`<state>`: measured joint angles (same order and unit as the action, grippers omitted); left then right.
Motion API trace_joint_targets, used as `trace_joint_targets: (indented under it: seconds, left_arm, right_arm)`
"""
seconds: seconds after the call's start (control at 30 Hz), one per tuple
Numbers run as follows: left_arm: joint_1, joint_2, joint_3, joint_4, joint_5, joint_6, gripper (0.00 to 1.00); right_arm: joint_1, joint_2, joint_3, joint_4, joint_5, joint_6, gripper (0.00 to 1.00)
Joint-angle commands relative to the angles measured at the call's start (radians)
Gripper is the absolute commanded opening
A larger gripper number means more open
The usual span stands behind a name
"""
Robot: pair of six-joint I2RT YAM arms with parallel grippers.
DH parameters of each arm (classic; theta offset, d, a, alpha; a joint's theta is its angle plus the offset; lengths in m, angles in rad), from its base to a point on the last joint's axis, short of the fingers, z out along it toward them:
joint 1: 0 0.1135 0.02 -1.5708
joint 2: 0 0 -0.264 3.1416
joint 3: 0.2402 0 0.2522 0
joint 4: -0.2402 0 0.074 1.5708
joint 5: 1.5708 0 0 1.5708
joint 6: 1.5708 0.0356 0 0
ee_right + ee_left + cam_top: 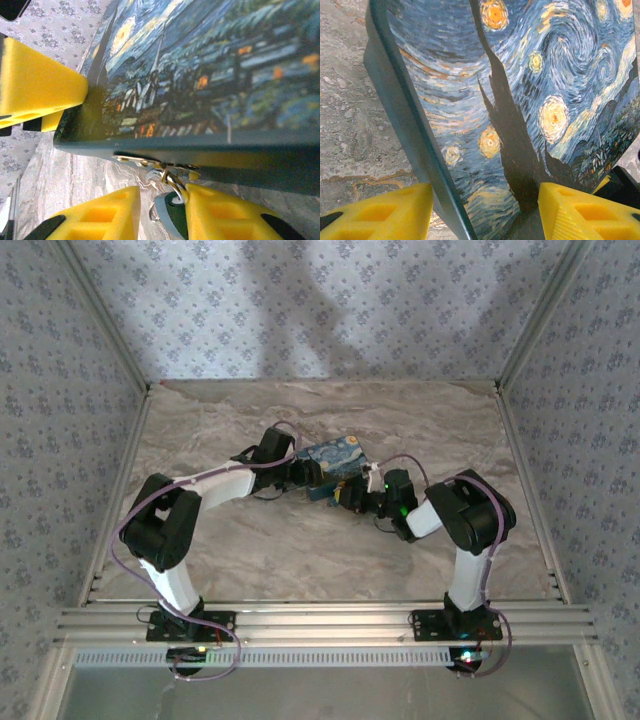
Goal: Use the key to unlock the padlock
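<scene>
Padlock point(167, 212) hangs off the little brass hasp point(142, 160) on the dark front edge of the printed box point(210, 65). It is a small teal thing with a pale metal loop. Its length points away from that edge, straight in between the fingers of the right gripper point(162, 195).

So the lock lies dead ahead of that pincer, and the right arm is plainly the nearer one. From above, it sits at the box's near right side, with the left gripper point(298, 472) at the opposite end.

The right jaws stand partly apart with the lock in the gap. One finger point(225, 215) looks to be against the lock's body. The other seems a sliver clear, though at this close blur I would not swear to it, so I would call the lock not yet pinched.

The left pincer is clenched on the box, one yellow finger point(375, 215) at the dark side wall and the other over the painted lid, steadying it above the marble table point(250, 550). I reckon the coming move is a squeeze across the lock's width without tugging the hasp askew.
</scene>
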<state>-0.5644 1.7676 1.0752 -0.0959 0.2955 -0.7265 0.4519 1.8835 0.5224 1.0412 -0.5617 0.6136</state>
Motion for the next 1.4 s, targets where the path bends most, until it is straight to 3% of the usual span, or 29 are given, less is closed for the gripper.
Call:
trace_joint_targets:
  seconds: [0.0,0.47,0.6,1.1,1.37]
  left_arm:
    - [-0.015,0.010,-0.044,-0.100,-0.042,0.004,0.57]
    - [-0.016,0.001,-0.052,-0.102,-0.048,0.003,0.57]
    - [-0.016,-0.001,-0.059,-0.097,-0.049,0.001,0.57]
    - [-0.017,-0.009,-0.100,-0.063,-0.047,-0.013,0.57]
    - [-0.010,-0.081,-0.077,-0.083,-0.044,0.000,0.65]
  right_arm:
    - [-0.002,0.006,-0.012,0.016,-0.001,-0.003,0.27]
    - [-0.010,0.006,-0.002,0.008,0.037,0.009,0.04]
    - [-0.019,0.007,-0.020,0.043,0.056,0.057,0.01]
    - [-0.081,-0.018,-0.086,0.177,0.126,0.186,0.00]
    - [-0.102,-0.183,-0.178,0.071,0.176,0.124,0.00]
